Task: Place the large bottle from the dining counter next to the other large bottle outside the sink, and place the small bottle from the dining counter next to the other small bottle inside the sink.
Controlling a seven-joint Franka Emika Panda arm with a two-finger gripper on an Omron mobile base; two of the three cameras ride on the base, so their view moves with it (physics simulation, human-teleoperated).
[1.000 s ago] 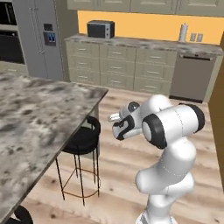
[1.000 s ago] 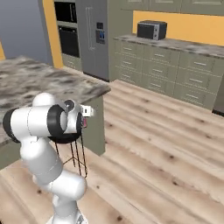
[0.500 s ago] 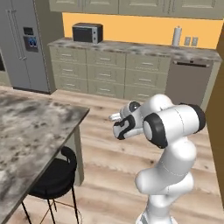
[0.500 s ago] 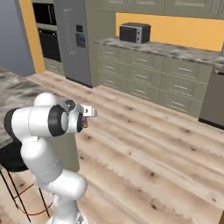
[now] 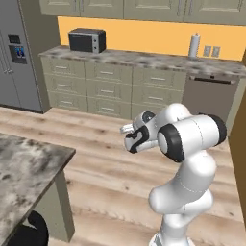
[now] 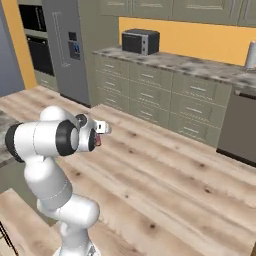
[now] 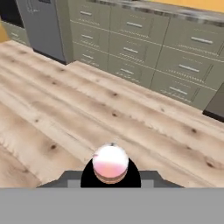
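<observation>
My gripper (image 7: 110,175) is shut on a bottle (image 7: 110,162), seen end-on in the hand view as a round pinkish-white top over a dark body. I cannot tell whether it is the large or the small one. The base views show the gripper (image 5: 130,140) (image 6: 98,138) folded close to the arm at chest height, with a reddish bit of the bottle (image 6: 98,141) at its tips. A corner of the dining counter (image 5: 26,168) lies at the lower left. The sink and the other bottles are out of view.
Ahead runs a row of sage-green cabinets (image 5: 120,84) with a microwave (image 5: 87,40), a paper-towel roll (image 5: 193,45) and a dishwasher (image 5: 207,98). A grey fridge (image 5: 14,57) stands at the left. A black stool (image 5: 30,233) sits under the counter. Wood floor (image 7: 87,109) lies between.
The whole picture has shifted: the base has moved, the dining counter has slid off to the lower left and the cabinets look nearer. The arm keeps its folded pose, still holding the bottle.
</observation>
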